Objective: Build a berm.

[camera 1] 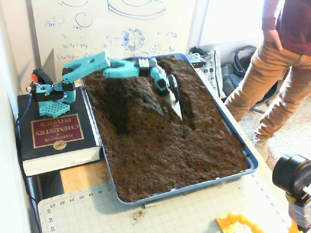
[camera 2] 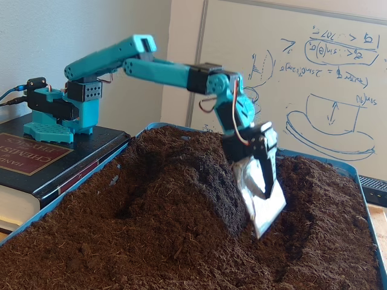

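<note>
The berm (camera 1: 127,95) is a tall ridge of dark crumbly soil running down the blue tray's (camera 1: 254,164) back left; its rounded crest (camera 2: 181,166) shows in both fixed views. My teal arm reaches over the crest. The gripper (camera 1: 175,104) carries a flat silver blade (camera 2: 264,202), and its black finger lies flat against that blade. The blade tip rests in the sunken groove at the foot of the berm's right slope, which looks steep and freshly scraped. A lower hump (camera 1: 194,92) lies beyond the groove.
The arm's base stands on a thick black book (camera 1: 52,135) left of the tray. A whiteboard (camera 2: 314,78) stands behind. A person (camera 1: 279,53) stands at the right. A cutting mat (camera 1: 97,208) and a black camera (camera 1: 293,175) lie in front.
</note>
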Robot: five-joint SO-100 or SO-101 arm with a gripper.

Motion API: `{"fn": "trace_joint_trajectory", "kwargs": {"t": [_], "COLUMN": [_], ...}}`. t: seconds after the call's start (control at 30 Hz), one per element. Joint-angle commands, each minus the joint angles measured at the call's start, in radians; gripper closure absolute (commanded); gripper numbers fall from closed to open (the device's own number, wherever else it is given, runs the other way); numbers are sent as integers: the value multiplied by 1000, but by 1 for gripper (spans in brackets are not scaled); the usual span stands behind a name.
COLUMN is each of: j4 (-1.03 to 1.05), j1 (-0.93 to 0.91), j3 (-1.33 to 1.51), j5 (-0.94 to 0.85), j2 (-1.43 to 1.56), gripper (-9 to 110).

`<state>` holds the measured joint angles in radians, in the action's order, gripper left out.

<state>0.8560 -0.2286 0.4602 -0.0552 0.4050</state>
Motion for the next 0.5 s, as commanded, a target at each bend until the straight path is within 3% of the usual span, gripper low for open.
{"fn": "trace_joint_trajectory", "kwargs": {"t": [0.0,0.17,0.47], "j4": [-91,-187,-106], "j1": [-37,-41,-41], "j3": [-186,-195,66], "j5": [29,46,-37], "j2": [-28,-112,-28], "gripper": [101,101,101]}}
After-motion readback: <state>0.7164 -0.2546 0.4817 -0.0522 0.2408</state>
